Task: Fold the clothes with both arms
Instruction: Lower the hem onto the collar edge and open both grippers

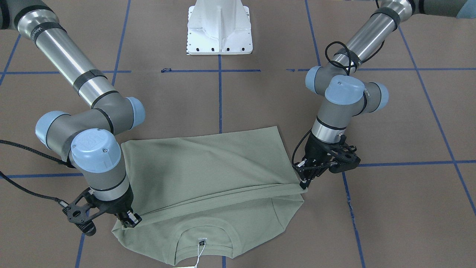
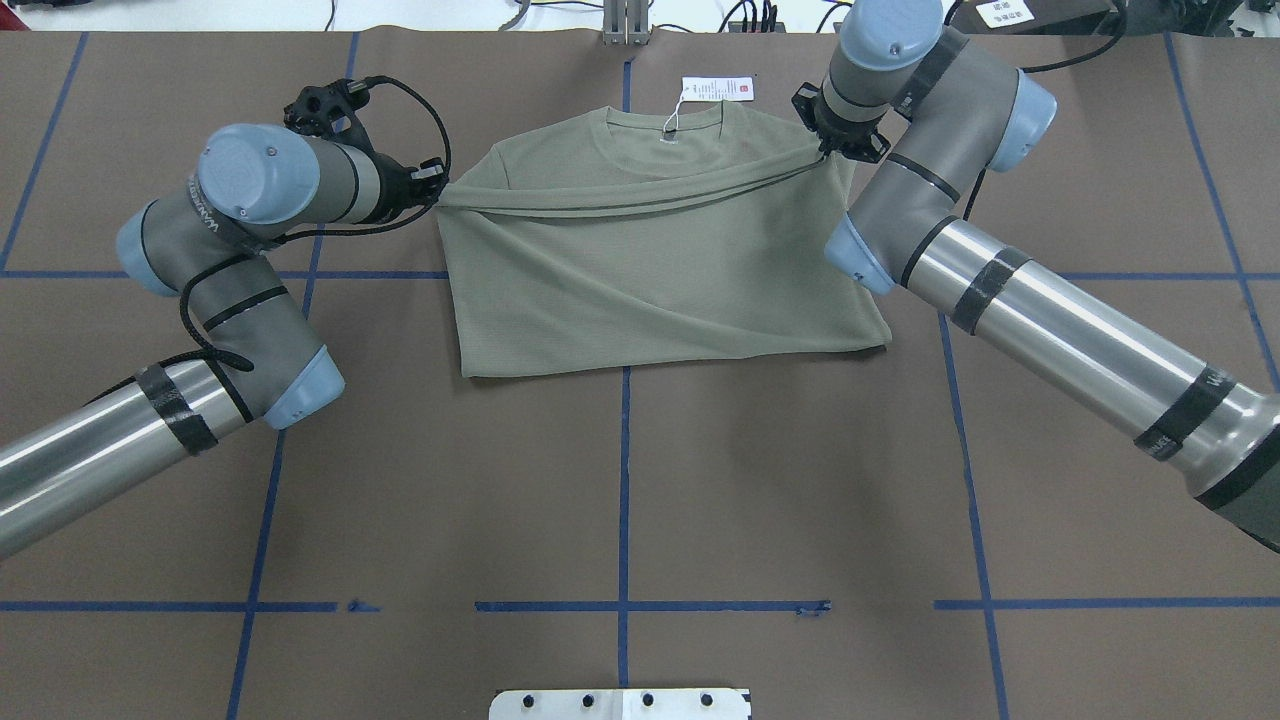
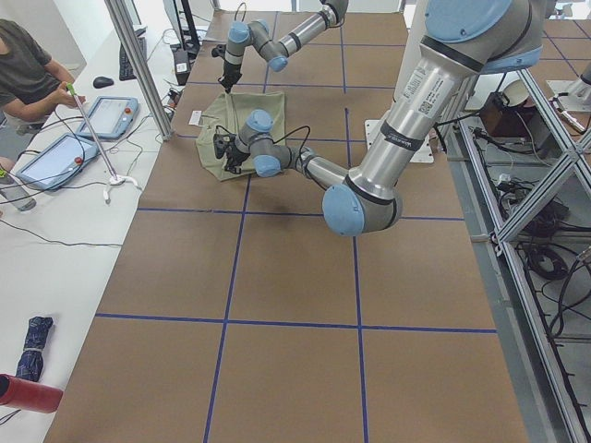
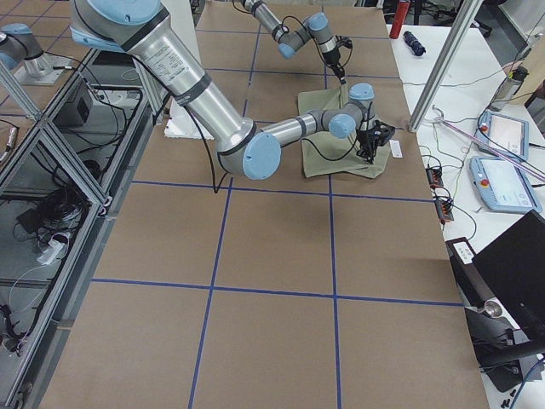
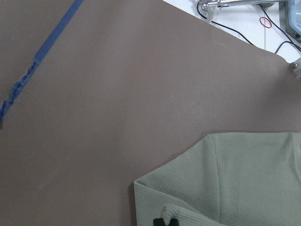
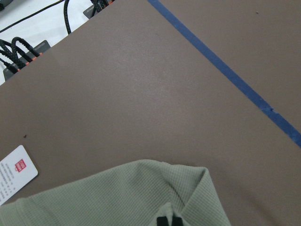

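Observation:
The sage-green shirt lies at the table's far middle, its collar and white hang tag pointing away from the robot. Its lower part is folded up over the body, and the hem stretches in a taut band between the two grippers. My left gripper is shut on the hem's left corner; its wrist view shows the fingertips pinching cloth. My right gripper is shut on the right corner near the shoulder; its wrist view shows the same pinch. In the front-facing view the shirt lies between the left gripper and the right gripper.
The brown table carries blue tape lines. The white pedestal base stands at the robot's side. Cables and a white bench edge lie beyond the far edge. An operator sits by tablets there.

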Controlling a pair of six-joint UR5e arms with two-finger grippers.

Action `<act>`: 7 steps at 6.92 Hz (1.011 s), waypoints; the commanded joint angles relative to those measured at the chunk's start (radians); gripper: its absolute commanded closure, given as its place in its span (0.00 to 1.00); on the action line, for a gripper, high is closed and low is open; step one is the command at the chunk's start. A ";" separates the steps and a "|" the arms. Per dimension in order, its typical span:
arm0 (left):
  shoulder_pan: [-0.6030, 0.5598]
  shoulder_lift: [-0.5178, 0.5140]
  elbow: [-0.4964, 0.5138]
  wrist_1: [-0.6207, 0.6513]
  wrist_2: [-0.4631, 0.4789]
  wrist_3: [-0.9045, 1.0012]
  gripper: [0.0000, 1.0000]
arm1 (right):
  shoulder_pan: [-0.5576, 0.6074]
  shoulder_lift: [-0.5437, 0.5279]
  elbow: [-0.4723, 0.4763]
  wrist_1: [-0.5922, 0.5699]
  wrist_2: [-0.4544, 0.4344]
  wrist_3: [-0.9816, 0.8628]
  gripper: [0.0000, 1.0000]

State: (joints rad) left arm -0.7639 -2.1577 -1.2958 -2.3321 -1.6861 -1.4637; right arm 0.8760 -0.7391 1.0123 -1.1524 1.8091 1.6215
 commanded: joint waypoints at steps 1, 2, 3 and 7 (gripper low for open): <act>0.000 -0.004 0.015 -0.016 0.000 0.000 0.93 | 0.000 0.007 -0.017 0.002 -0.002 0.000 1.00; 0.000 -0.010 0.024 -0.016 0.000 0.000 0.74 | 0.000 0.009 -0.018 0.002 -0.001 0.000 1.00; -0.002 -0.010 0.033 -0.018 0.000 0.000 0.61 | 0.000 0.009 -0.018 0.002 -0.001 0.000 1.00; -0.014 -0.008 0.032 -0.021 -0.006 0.057 0.42 | 0.026 0.012 -0.017 0.003 0.028 -0.027 0.96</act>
State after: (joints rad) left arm -0.7751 -2.1666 -1.2598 -2.3519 -1.6891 -1.4136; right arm 0.8884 -0.7263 0.9955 -1.1491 1.8217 1.6149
